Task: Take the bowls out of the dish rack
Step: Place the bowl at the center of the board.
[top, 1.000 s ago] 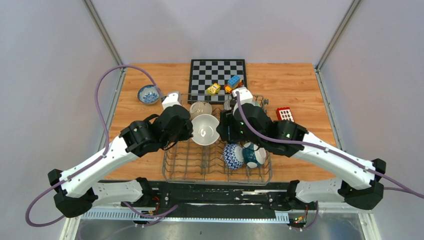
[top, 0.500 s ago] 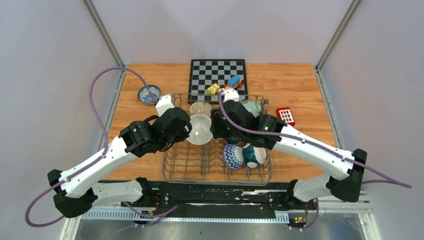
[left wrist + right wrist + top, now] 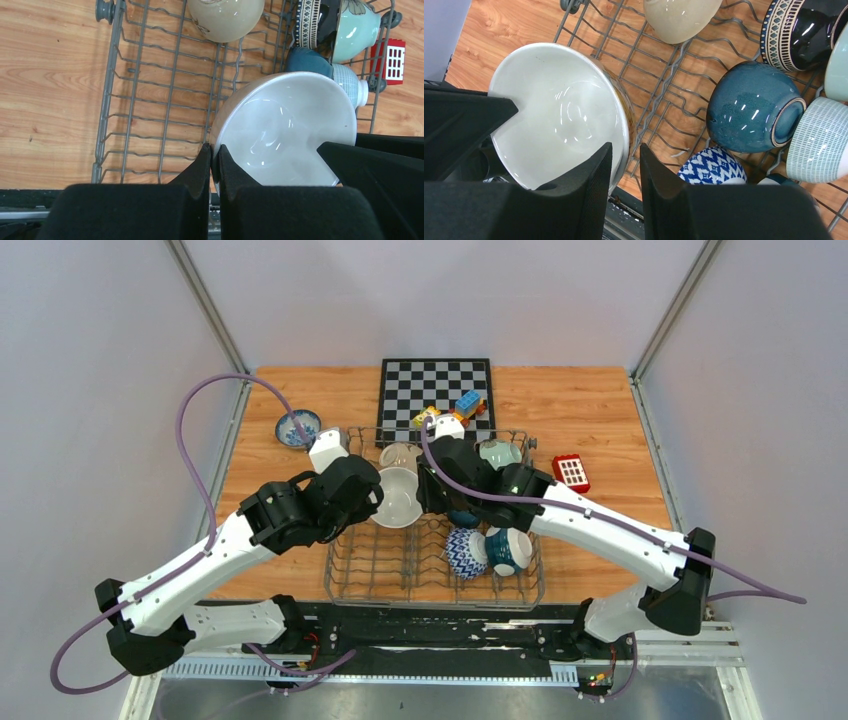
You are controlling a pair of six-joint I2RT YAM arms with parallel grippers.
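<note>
Jaws of the left gripper (image 3: 214, 150) shut on one edge of the white bowl (image 3: 285, 130) over the dish rack (image 3: 106, 100), jaws of the right gripper (image 3: 625, 146) a little apart round the other edge, hold unclear.

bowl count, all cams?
9: blue-and-white bowl left of dish rack; white bowl in left end effector; racked: cream bowl, mint bowl, dark-patterned bowl, dark teal bowl, striped bowl, zigzag bowl, teal-white bowl. Others may be hidden.

We find the rack's (image 3: 385, 562) near-left rows bare; bowls (image 3: 751, 112) crowd its right side. The left arm (image 3: 200, 560), right arm (image 3: 620, 535) and white bowl (image 3: 398, 498) block the centre.
</note>
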